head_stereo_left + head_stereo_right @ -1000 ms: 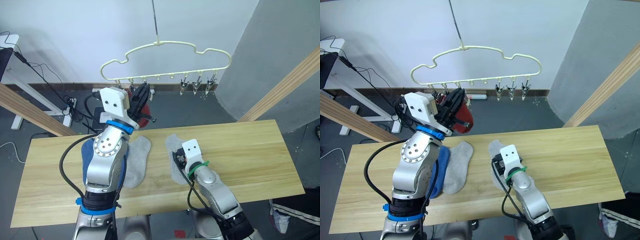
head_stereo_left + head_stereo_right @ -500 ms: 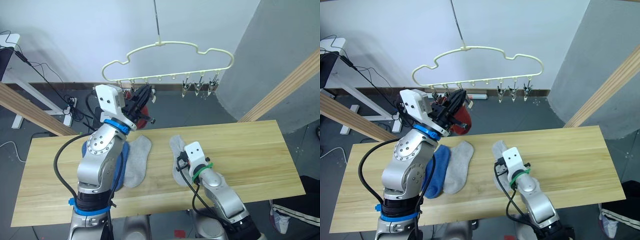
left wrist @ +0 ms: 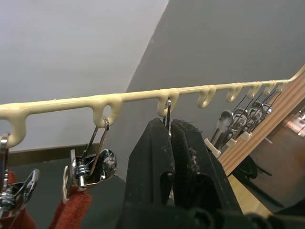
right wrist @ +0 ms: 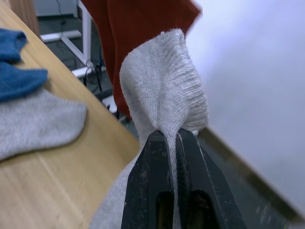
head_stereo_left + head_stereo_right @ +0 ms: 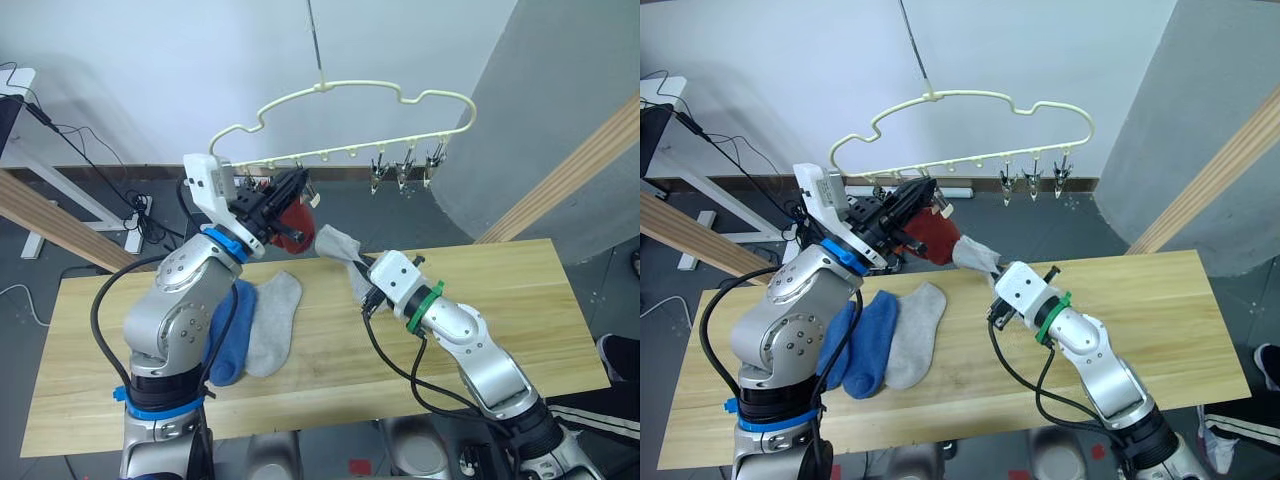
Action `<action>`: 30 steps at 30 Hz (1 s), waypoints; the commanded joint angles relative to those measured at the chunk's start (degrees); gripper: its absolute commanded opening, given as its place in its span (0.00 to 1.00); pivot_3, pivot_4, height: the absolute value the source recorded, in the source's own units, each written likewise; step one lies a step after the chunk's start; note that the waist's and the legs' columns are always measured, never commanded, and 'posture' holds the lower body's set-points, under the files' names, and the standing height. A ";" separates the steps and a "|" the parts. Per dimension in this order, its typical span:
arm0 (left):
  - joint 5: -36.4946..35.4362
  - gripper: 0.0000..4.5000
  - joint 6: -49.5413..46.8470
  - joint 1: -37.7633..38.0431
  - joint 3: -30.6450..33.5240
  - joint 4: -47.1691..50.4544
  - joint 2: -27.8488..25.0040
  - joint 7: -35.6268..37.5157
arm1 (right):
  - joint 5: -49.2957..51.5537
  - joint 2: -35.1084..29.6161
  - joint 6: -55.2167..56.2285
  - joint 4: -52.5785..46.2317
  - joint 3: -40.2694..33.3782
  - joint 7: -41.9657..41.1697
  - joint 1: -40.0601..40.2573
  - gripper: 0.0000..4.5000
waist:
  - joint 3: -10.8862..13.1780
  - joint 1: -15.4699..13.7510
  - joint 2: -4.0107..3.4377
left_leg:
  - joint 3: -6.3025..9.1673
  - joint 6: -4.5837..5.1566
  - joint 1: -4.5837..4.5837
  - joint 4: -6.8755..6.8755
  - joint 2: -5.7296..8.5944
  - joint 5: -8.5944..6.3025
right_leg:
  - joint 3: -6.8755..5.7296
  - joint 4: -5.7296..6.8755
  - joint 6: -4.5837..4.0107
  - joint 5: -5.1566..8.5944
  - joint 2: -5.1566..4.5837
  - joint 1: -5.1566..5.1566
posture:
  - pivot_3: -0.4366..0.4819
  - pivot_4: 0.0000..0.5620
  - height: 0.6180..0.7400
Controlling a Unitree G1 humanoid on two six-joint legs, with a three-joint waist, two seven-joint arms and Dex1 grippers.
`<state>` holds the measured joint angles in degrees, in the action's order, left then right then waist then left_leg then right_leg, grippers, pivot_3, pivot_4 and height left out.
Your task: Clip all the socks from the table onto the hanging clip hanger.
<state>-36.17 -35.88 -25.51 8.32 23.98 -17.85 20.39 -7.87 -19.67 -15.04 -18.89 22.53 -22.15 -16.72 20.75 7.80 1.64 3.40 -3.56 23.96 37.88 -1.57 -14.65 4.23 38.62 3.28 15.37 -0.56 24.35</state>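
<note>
A: Currently checking right end effector (image 4: 166, 143). Status?
B: Closed tight on a grey sock (image 4: 164, 93), pinching its knit near the cuff. Lifted clear of the worktop (image 5: 520, 290), held up just beside the red socks (image 5: 930, 232) under the hanger (image 5: 345, 120).

A: Left end effector (image 3: 169, 129)?
B: Raised to the hanger's lower rail. Fingers (image 3: 152, 157) pressed together on a metal clip (image 3: 168, 112) whose wire runs up between them to a rail hook. Next clip (image 3: 93, 164) alongside already biting red knit.

A: Socks remaining on worktop?
B: Second grey sock (image 5: 272, 320) lying flat, touching two blue socks (image 5: 862, 340) on its left side. Blue pair partly overlapped, partly hidden behind left arm.

A: Hanger condition?
B: Pale yellow, cloud-outlined, suspended from a thin hook above the far worktop edge. Three bare clips (image 5: 405, 165) bunched toward the right end; red socks hanging near the left end.
</note>
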 commanded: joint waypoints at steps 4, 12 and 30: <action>-2.24 0.00 -0.06 -0.97 0.55 3.60 -0.49 0.05 | -1.19 1.03 4.62 -2.52 0.21 -1.41 -1.35 0.00 | 0.00 -0.11 0.00 | 0.05 0.00 0.00 -0.01 -0.02 0.00 | -0.04 0.02 -0.01 0.00 0.02 0.00 | 0.25 0.67 1.00; -1.94 0.00 0.25 -0.04 0.46 3.80 -1.45 0.39 | -2.93 3.22 7.27 -1.22 -0.36 -0.96 -3.60 0.00 | 0.00 -0.12 0.00 | 0.06 -0.01 -0.02 0.01 -0.03 0.00 | -0.05 0.08 -0.01 -0.01 0.02 0.00 | 0.26 0.66 1.00; -2.52 0.00 0.09 0.13 1.05 3.61 -1.57 0.40 | -3.99 3.92 7.48 0.15 -0.57 -2.53 -2.07 0.00 | 0.00 -0.44 0.00 | 0.03 0.00 -0.02 0.02 -0.01 0.00 | -0.03 0.09 -0.01 -0.01 -0.03 0.00 | 0.26 0.65 1.00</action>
<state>-37.53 -36.87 -25.13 8.40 24.49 -18.97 20.45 -12.20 -16.18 -8.30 -17.40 21.98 -24.43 -19.17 20.75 7.36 1.64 3.44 -3.57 23.94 37.89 -1.59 -14.64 4.20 38.72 3.27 15.36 -0.59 24.35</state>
